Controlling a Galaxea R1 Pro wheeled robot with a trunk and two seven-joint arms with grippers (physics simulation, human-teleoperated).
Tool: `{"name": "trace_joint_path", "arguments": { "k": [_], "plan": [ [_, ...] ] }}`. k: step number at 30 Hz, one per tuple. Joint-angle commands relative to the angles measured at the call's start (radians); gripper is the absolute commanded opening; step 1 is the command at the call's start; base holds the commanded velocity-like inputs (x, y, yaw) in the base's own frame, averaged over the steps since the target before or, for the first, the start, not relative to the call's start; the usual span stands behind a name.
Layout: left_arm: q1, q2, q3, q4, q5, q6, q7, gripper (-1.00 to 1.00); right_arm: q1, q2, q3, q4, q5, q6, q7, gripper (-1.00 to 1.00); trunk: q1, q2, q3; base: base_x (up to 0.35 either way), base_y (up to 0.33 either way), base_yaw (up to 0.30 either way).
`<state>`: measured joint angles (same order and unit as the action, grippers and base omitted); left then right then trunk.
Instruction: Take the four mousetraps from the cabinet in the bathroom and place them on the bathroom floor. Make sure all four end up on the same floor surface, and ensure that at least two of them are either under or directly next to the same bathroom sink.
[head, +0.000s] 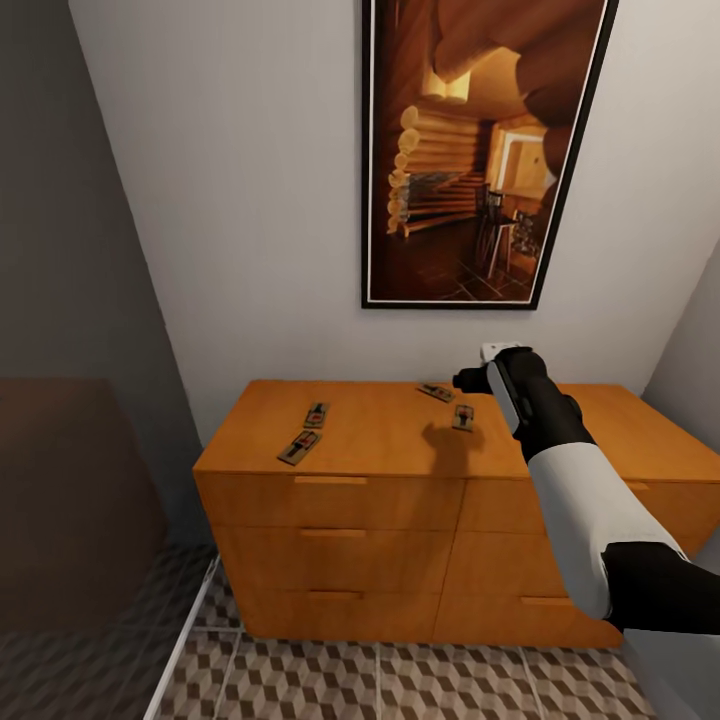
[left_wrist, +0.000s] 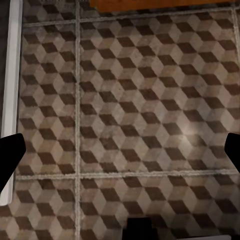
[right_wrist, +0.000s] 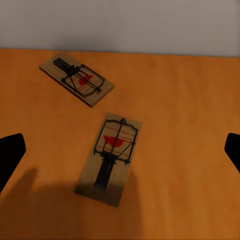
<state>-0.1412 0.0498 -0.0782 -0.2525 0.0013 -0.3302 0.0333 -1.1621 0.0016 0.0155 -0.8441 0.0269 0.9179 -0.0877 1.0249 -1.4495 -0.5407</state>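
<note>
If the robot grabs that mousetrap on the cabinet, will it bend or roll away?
Probably neither. The mousetrap looks like a flat, stiff wooden board lying on the cabinet, so it would likely slide rather than roll. Its thin wire parts might snag the right gripper.

My right arm (head: 570, 480) reads as alternating bands: a black elbow joint, a smooth white forearm shell, then a glossy black wrist with a pale grey strip along one side and a small white cap at its tip. On both wrist cameras I see my fingertips (right_wrist: 10, 155) as plain matte black wedges, unmarked, with blunt ends.
</note>
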Motion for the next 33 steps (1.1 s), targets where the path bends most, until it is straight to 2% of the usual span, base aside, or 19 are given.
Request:
{"name": "trace_joint_path", "arguments": {
  "k": [1, 14, 33],
  "plan": [
    [0.000, 0.001, -0.008, 0.001, 0.000, -0.003, 0.003, 1.00, -0.001, 0.001, 0.001, -0.001, 0.002, 0.006, -0.002, 1.00, 0.000, 0.000, -0.001, 0.115, 0.000, 0.000],
    [0.000, 0.001, -0.008, 0.001, 0.000, -0.004, 0.003, 1.00, -0.001, 0.007, 0.000, 0.000, -0.001, 0.064, -0.003, 1.00, 0.000, 0.000, -0.001, 0.113, 0.000, 0.000],
    [0.000, 0.001, -0.008, 0.001, -0.001, -0.004, 0.003, 1.00, -0.001, 0.005, 0.000, 0.003, -0.001, 0.071, -0.003, 1.00, 0.000, 0.000, -0.001, 0.014, 0.000, 0.000]
  ]
}}
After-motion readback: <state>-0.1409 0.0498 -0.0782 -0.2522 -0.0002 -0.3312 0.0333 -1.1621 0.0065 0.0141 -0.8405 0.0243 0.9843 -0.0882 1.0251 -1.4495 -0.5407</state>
